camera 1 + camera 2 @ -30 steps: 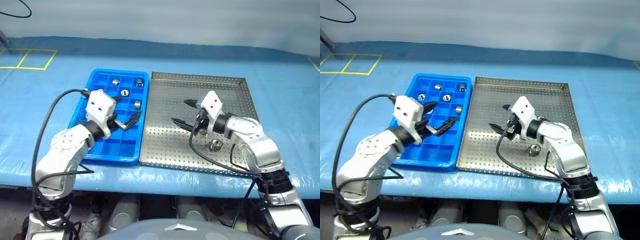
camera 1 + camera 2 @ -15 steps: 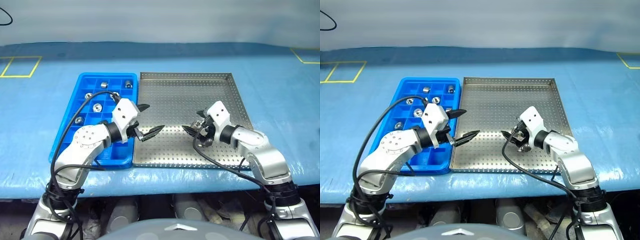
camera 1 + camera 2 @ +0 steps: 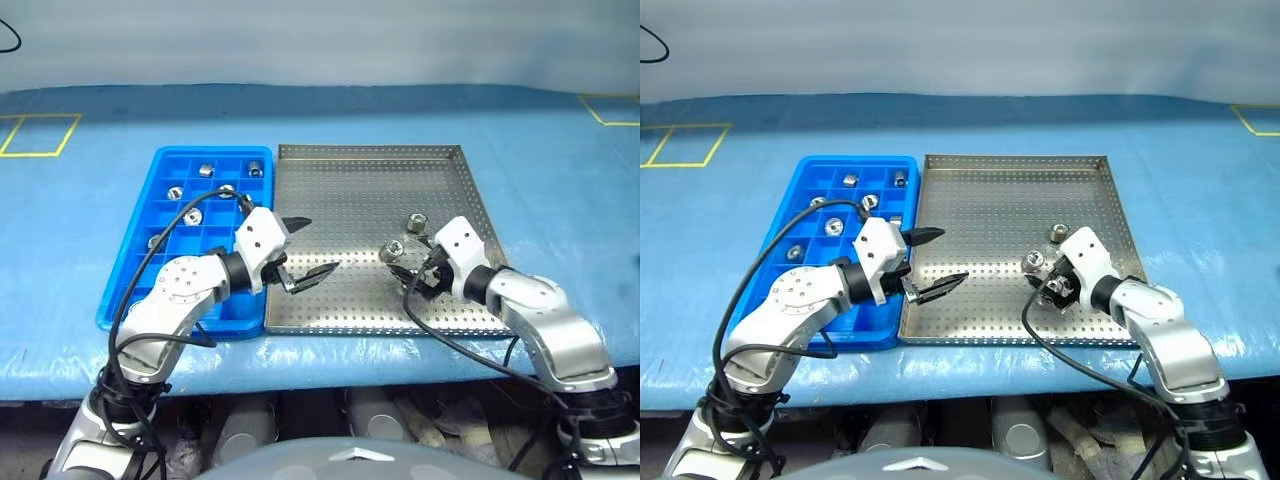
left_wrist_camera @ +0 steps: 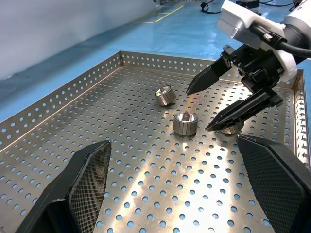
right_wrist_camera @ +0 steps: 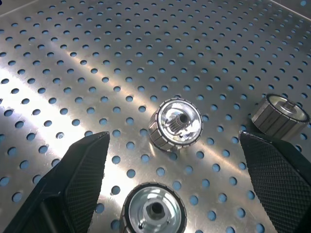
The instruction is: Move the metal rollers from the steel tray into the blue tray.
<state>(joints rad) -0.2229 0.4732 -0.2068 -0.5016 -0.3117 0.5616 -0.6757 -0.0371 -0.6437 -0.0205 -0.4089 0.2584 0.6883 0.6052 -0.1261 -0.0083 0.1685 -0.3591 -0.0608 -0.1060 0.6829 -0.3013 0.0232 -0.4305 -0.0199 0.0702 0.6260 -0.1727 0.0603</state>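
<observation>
The steel tray lies on the blue-covered bench, and the blue tray sits flush against its left rim. Three metal rollers are on the steel tray's perforated floor, grouped in its right half: one nearer the tray's far right corner, one just left of it toward the tray's middle, and a third closer to the near rim, partly under the right pincer's lower finger in the left wrist view. The right pincer hangs low over this group with its fingers spread wide and nothing between them; in the right wrist view two rollers lie between its open fingers, untouched. The left pincer hovers over the steel tray's left part, just inside the rim that meets the blue tray, also spread wide and empty, pointing across toward the rollers. More rollers already rest in the blue tray, in separate compartments of the half farther from the robot, among them one in the far row and another one row nearer.
</observation>
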